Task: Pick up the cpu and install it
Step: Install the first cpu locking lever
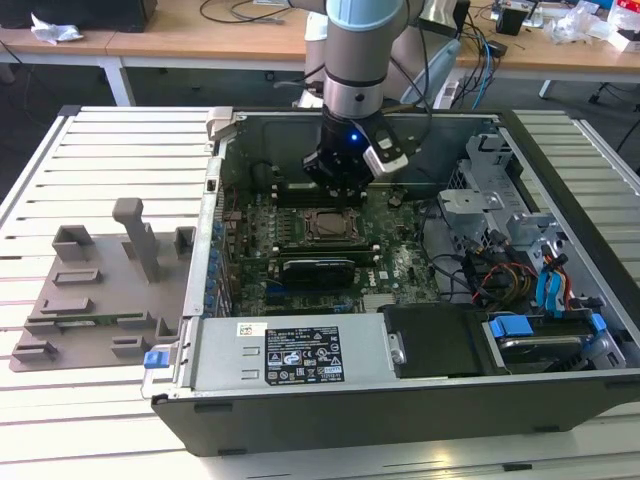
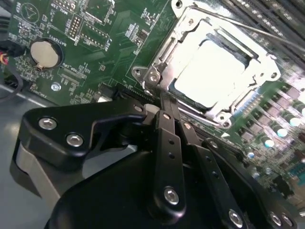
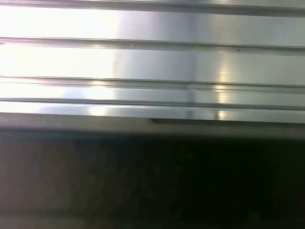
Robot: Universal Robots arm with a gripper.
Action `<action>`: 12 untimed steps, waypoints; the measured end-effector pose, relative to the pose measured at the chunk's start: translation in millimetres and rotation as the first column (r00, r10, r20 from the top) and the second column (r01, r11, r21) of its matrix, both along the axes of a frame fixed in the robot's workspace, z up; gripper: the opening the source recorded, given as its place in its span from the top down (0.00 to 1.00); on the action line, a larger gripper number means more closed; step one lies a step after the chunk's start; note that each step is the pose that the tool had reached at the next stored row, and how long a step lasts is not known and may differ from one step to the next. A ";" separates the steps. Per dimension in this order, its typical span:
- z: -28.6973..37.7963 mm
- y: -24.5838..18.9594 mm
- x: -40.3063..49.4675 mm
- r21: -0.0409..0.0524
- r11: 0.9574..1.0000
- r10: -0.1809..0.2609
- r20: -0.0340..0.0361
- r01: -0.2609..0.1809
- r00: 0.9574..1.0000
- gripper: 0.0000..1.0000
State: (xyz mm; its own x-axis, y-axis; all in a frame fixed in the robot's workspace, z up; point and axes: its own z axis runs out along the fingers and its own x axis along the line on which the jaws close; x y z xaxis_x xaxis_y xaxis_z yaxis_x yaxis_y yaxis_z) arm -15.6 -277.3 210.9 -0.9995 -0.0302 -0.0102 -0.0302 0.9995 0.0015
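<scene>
Silvery metal top of the cpu (image 2: 209, 71), glaring bright in the second wrist view, lying flat and square inside the metal socket frame (image 2: 157, 71) on the green board (image 2: 100, 43). Frame closed around the chip's edges, with the chip's middle left bare. Not held by anything.

Black gripper (image 2: 159, 110) close to the frame's near corner, jaws pressed together, tips meeting with nothing seen pinched between them. Thin wire lever (image 2: 167, 98) of the socket right at the tips; touching or just apart, cannot tell. Round coin battery (image 2: 45, 53) well off to one side on the same board.

Seen from the exterior view: gripper (image 1: 338, 192) hanging from the arm (image 1: 362, 60) inside the open computer case (image 1: 400, 410), low over the board and just behind the socket frame (image 1: 328, 226). Long black card (image 1: 318, 268) standing nearer the camera than the socket. Grey power box (image 1: 300, 355) with a label along the case's front edge. Blue-tabbed drive bay (image 1: 540, 335) toward the exterior view's right. Grey plastic tray (image 1: 100, 290) on the slatted metal table (image 1: 90, 150) at the exterior view's left, apart from the case.

Pale metal slats (image 3: 152, 62) in the first wrist view, dark below them.
</scene>
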 end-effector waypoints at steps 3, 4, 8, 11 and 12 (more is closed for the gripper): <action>8.4 -2.1 -0.2 0.000 1.000 0.000 0.001 0.000 1.000 0.89; 8.6 -3.1 -0.3 0.000 1.000 0.000 0.001 0.000 1.000 0.89; 8.9 -15.7 -0.6 -0.001 1.000 0.000 0.001 0.000 1.000 0.89; 12.1 -17.5 -0.6 -0.001 1.000 0.000 0.001 0.000 1.000 0.89; 13.6 -17.5 -0.6 -0.001 1.000 0.000 0.001 0.000 1.000 0.89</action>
State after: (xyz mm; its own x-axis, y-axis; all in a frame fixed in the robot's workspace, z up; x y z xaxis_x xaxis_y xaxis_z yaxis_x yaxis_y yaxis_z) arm -16.2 -294.8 224.5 -0.9995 -0.0300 -0.0112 -0.0300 0.9995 0.0002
